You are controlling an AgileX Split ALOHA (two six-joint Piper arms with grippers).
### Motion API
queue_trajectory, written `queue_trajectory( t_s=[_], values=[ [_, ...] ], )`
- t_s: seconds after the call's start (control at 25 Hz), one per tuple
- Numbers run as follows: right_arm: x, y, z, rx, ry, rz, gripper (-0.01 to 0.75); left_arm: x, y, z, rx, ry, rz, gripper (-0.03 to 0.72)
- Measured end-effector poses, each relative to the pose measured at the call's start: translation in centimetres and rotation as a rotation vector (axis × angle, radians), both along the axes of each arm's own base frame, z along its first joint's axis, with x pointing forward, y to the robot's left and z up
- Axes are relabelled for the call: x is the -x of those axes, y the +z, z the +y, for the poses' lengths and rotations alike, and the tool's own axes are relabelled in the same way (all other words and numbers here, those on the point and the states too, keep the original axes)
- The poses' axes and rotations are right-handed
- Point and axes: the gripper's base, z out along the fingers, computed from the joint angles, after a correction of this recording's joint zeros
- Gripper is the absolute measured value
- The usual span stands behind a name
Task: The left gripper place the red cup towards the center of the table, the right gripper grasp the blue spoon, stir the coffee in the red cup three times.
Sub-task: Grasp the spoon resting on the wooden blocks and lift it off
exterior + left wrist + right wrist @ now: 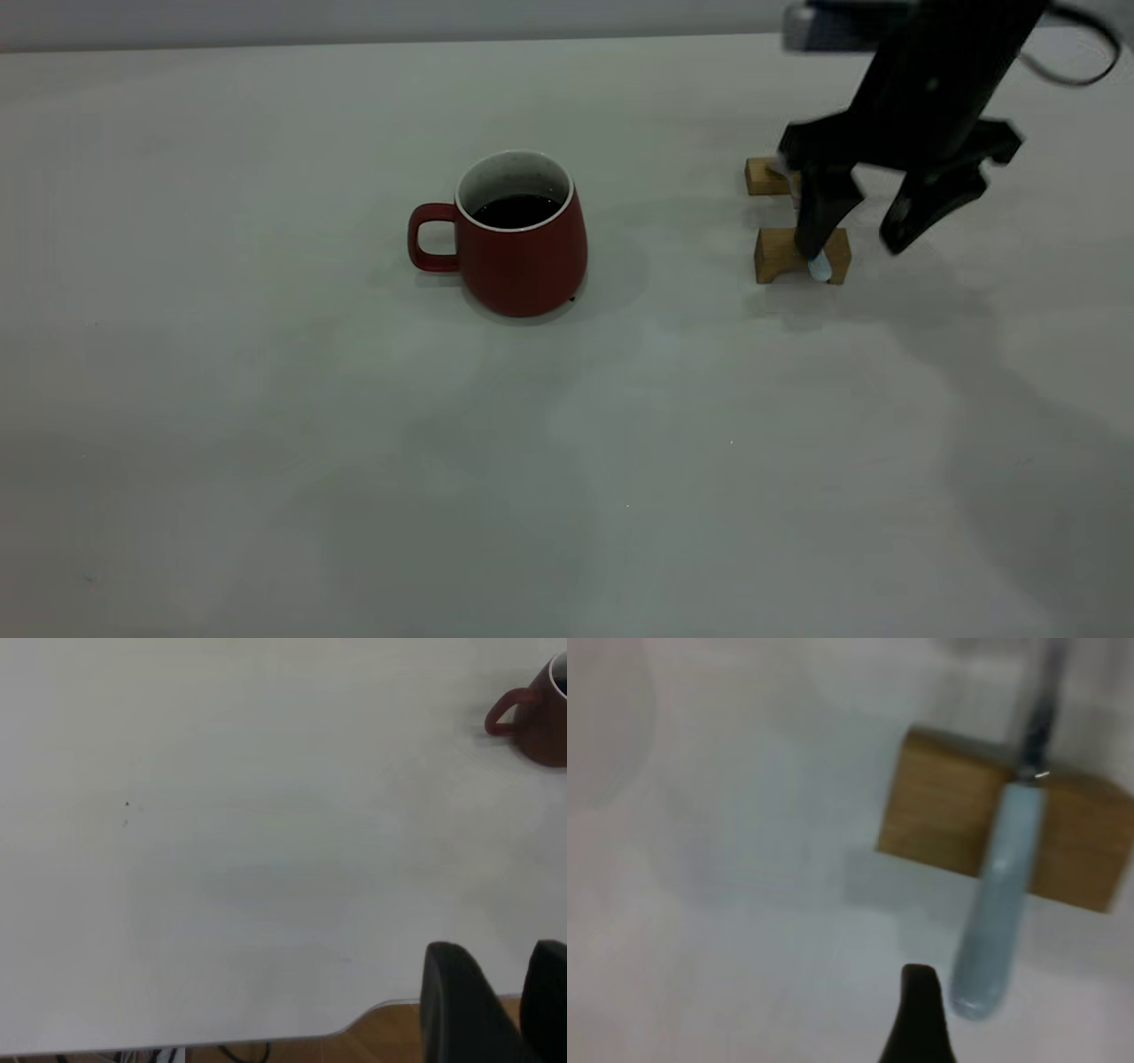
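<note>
The red cup (518, 257) stands upright near the middle of the table (266, 425), handle toward the left, with dark coffee (516, 211) inside. It also shows far off in the left wrist view, the red cup (540, 713). The blue spoon (999, 904) lies across two wooden blocks; its pale handle end (820, 267) overhangs the nearer block. My right gripper (858, 246) hangs open over that handle end, one finger (919, 1019) just beside it, not touching. My left gripper (500, 961) sits open and empty at the table's edge, far from the cup.
The nearer wooden block (784, 252) and the farther one (764, 175) stand at the right, under the spoon. The table's rounded corner (354, 1026) lies near my left gripper, with wood floor beyond it.
</note>
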Motion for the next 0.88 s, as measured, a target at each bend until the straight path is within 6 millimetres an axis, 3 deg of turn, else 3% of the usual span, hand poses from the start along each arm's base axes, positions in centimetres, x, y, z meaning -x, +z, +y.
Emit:
queue_trajectory(
  t_s=[0.28,0.44,0.56,0.8,0.88],
  values=[
    [0.1,-1.5,0.3,0.006,0.008,0.016,0.669,0.0,0.0,0.0,0.0,0.0,0.0,0.247],
    [0.0,-2.0,0.3,0.009,0.005,0.006,0.628,0.0,0.0,0.0,0.0,0.0,0.0,0.247],
    [-0.1,-2.1,0.3,0.01,0.003,-0.004,0.534,0.0,0.0,0.0,0.0,0.0,0.0,0.247],
    [-0.1,-2.1,0.3,0.01,0.002,-0.008,0.212,0.0,0.0,0.0,0.0,0.0,0.0,0.247],
    [-0.1,-2.1,0.3,0.011,0.005,-0.009,0.148,0.0,0.0,0.0,0.0,0.0,0.0,0.247]
  ],
)
